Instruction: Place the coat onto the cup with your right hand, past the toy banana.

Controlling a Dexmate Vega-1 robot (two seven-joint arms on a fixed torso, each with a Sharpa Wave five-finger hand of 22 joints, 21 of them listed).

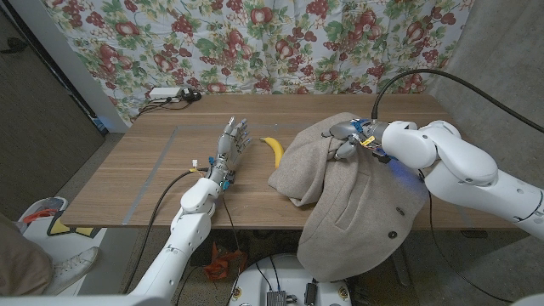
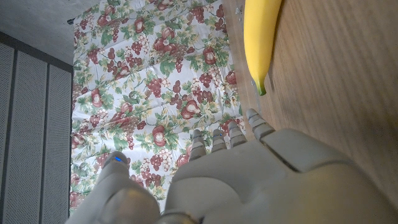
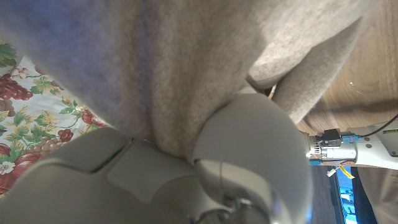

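Observation:
A beige wool coat (image 1: 357, 183) lies bunched on the right half of the wooden table (image 1: 153, 161), its lower part hanging over the front edge. My right hand (image 1: 347, 141) grips a fold near the coat's top; in the right wrist view the cloth (image 3: 186, 62) runs between the fingers of that hand (image 3: 249, 155). The yellow toy banana (image 1: 272, 149) lies just left of the coat, and shows in the left wrist view (image 2: 261, 31). My left hand (image 1: 230, 144) stands left of the banana, fingers apart and holding nothing (image 2: 261, 180). Whatever lies under the coat is hidden.
A white power strip (image 1: 168, 93) with cables sits at the table's back left corner. A flowered curtain (image 1: 255, 34) hangs behind the table. A person's leg and shoe (image 1: 72, 265) show at the lower left, beside the table.

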